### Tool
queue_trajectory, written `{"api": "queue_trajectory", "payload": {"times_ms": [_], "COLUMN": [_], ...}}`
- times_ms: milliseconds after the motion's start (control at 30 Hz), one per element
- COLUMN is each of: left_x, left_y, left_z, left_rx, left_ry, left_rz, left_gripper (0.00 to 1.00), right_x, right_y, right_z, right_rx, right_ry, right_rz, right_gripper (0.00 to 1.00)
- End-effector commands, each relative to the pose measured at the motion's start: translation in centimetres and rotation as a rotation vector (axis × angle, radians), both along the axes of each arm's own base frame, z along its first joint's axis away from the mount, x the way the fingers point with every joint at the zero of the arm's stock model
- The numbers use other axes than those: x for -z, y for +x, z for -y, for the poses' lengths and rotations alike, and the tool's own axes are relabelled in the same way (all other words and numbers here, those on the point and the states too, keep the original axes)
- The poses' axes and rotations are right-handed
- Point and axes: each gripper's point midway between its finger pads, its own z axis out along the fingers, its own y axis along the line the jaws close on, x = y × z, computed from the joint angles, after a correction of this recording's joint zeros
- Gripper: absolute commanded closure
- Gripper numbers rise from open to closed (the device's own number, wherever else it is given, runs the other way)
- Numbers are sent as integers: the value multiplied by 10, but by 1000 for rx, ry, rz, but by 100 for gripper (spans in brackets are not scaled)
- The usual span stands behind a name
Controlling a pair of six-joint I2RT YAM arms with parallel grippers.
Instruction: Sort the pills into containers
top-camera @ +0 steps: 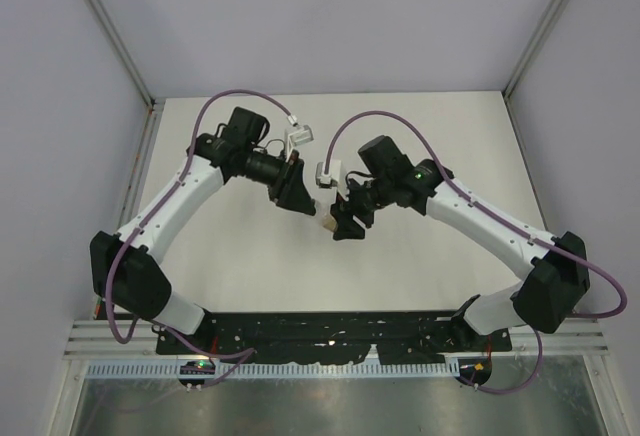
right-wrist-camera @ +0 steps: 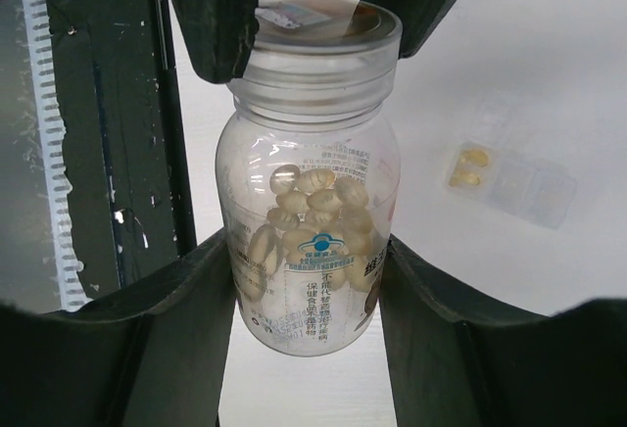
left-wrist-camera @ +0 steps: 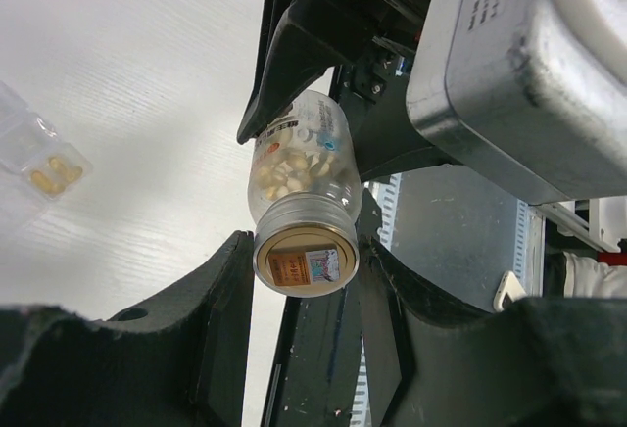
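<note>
Pale tan oval pills (right-wrist-camera: 313,202) lie loose in a clear round plastic bottle (right-wrist-camera: 304,319): light, rigid, slick-walled, probably best gripped across the body. Right gripper (right-wrist-camera: 306,251) clamps that body; left gripper (left-wrist-camera: 304,260) pinches the metallic screw cap (left-wrist-camera: 304,262), with the bottle above the white table (right-wrist-camera: 549,74). Beyond lies a clear compartment box (right-wrist-camera: 509,182) holding yellow pills (right-wrist-camera: 468,167).

a robot lab cell: white table (top-camera: 420,126) boxed in by plain grey walls (top-camera: 330,16) and metal posts (top-camera: 110,31), two arms (top-camera: 180,196) bolted to a black rail (top-camera: 330,331).
</note>
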Motion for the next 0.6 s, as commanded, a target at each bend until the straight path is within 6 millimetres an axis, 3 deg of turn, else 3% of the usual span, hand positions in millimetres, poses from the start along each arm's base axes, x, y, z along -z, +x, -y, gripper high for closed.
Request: {"api": "queue_trajectory", "payload": {"times_ms": [0,567], "left_x": [-4,10], "left_y": [-8,-46], "left_z": [3,1], "left_rx": [27,182], "left_ry": [-12,-67], "left_rz": [68,369], "left_gripper": [95,92], "right_x": [-29,-44], "right_y": [-1,-36], "right_z": [-14,-21], "right_rx": [-60,-241], "right_ry": [80,178], "right_rz": [29,-176], "right_gripper": [94,95]}}
